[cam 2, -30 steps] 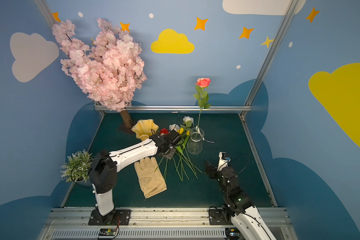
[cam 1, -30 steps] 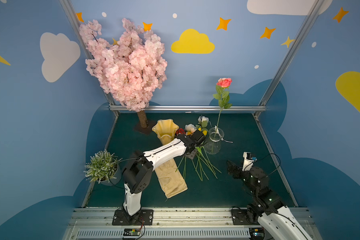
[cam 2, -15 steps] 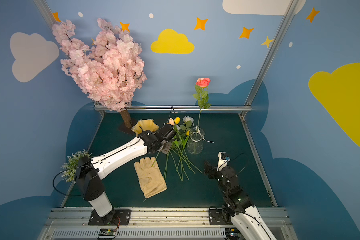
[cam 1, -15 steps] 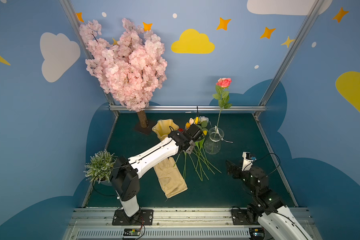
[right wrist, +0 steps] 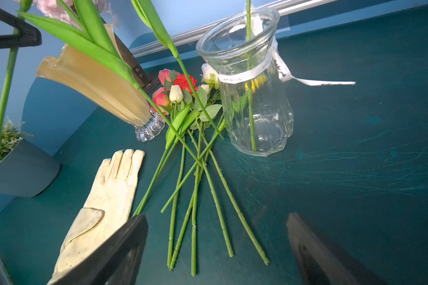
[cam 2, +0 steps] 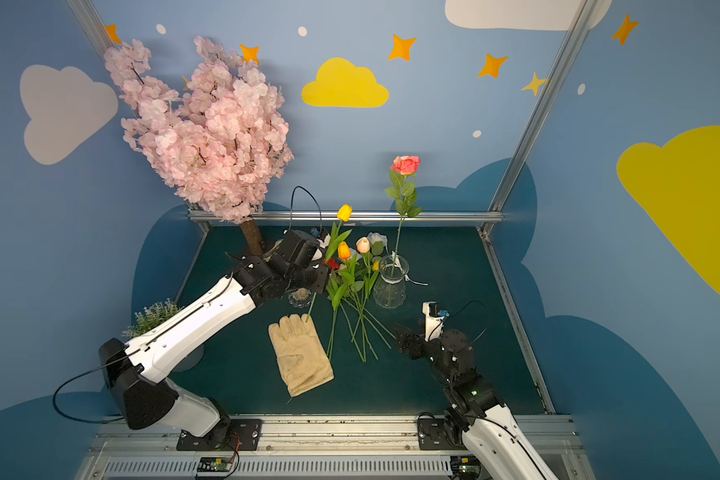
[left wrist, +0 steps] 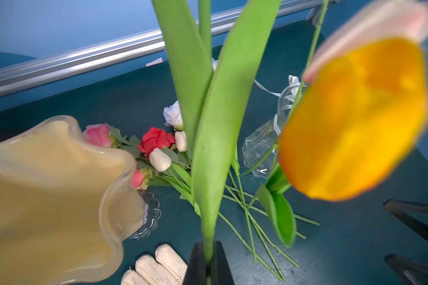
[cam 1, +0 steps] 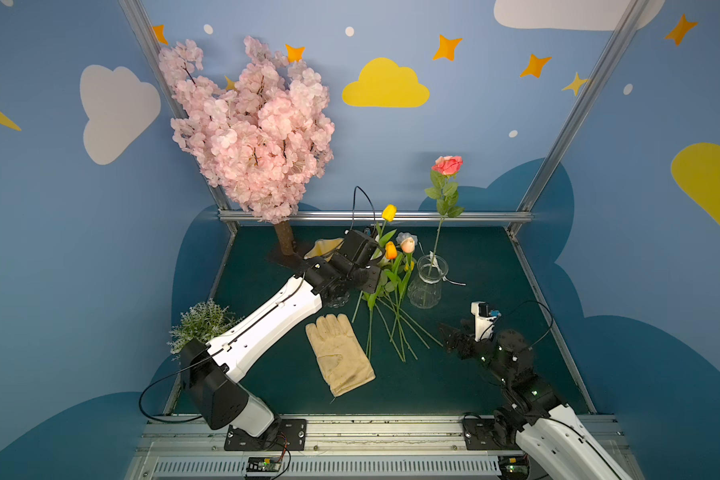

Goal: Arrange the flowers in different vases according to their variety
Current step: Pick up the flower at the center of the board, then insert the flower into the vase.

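Blossom tree (cam 1: 258, 133): fluffy pale-pink papery clusters on a rough brown trunk, upper left in both top views.
Table (cam 1: 495, 270): matte dark-teal mat, finely scratched, with a ribbed aluminium back rail (cam 1: 474, 215).
Left arm (cam 1: 267, 328): glossy white shell with black joints, running diagonally from lower left to centre.
Glove (cam 1: 341, 353): cream woven fabric, limp and flat, low centre.
Amber vase (left wrist: 47, 185): smooth and opaque, with a wavy flared rim and a scalloped clear-glass foot. It is mostly hidden behind the left wrist in the top views.
Clear vase (cam 1: 427, 282): ribbed glass with a white ribbon at the neck, right of centre, holding one upright pink rose (cam 1: 447, 165).
Loose flowers (right wrist: 183, 88): fabric roses and cream buds, their thin green stems fanned on the mat between the vases.
Left gripper (left wrist: 208, 259): pinched tight on the stem of the yellow tulip (cam 1: 389, 212), whose waxy bud is up at the back rail.
Right gripper (cam 1: 447, 338): spread wide and holding nothing, lower right.
Change: a second ago the left gripper sat low over the loose flowers. The yellow tulip is now lifted, and the right gripper has moved slightly left.
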Controlling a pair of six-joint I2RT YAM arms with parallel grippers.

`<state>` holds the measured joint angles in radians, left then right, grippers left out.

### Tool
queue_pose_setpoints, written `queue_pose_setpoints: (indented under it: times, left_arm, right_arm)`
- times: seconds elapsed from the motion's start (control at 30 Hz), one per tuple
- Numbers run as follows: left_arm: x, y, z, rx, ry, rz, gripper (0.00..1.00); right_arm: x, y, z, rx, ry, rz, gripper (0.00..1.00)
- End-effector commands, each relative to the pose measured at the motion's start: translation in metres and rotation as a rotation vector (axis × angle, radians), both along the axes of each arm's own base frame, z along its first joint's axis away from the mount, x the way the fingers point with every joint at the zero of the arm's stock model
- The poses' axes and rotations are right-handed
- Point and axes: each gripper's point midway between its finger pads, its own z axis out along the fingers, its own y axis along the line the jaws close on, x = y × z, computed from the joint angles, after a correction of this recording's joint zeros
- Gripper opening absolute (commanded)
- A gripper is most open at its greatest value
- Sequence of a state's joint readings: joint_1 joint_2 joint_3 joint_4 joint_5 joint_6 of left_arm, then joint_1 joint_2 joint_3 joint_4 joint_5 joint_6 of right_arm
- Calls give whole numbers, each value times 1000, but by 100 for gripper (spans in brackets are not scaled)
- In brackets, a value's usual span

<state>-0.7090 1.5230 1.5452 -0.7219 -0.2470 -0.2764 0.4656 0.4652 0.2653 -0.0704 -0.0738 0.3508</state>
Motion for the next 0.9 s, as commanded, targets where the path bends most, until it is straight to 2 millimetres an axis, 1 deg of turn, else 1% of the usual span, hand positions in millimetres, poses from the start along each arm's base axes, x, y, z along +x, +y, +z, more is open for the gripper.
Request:
queue_pose_setpoints:
  times: [0.0, 0.03, 0.1, 0.17, 0.23, 0.3, 0.37, 0.43, 0.5, 0.53, 0.63, 0.8, 0.87]
  left_arm:
    - [1, 18, 7, 69, 1, 71, 3]
    - [2, 24, 7, 63, 9, 85, 3]
    - [7, 35, 13, -8, -3, 121, 3]
    - [11, 46, 22, -48, -23, 150, 3]
    - [16, 54, 36, -52, -55, 171, 3]
    - [25, 65, 59, -61, -105, 203, 3]
    - [35, 77, 75, -66, -134, 235, 3]
    - [48, 88, 87, -61, -155, 272, 3]
    - [60, 96, 93, -62, -173, 299, 3]
    - [65, 98, 95, -66, -182, 309, 3]
    - [82, 94, 99, -84, -240, 300, 3]
    - [111, 86, 116, -120, -404, 272, 3]
    - [120, 87, 118, -118, -447, 279, 3]
  right_arm:
    - [1, 8, 7, 13, -25, 41, 94]
    - [1, 8, 7, 12, -23, 43, 94]
    - [2, 9, 6, 12, -19, 46, 94]
    - [2, 11, 5, 12, -11, 54, 94]
    - [3, 12, 4, 11, -5, 59, 94]
    - [3, 14, 3, 12, 1, 64, 94]
    - [3, 16, 1, 11, 10, 72, 94]
    - [4, 17, -1, 7, 21, 76, 93]
    - [5, 18, -2, 3, 33, 79, 93]
    - [5, 18, -3, 1, 38, 81, 93]
    - [6, 19, -4, -2, 45, 83, 93]
    - [6, 22, -6, -5, 62, 94, 93]
    - [6, 22, -7, -7, 66, 93, 93]
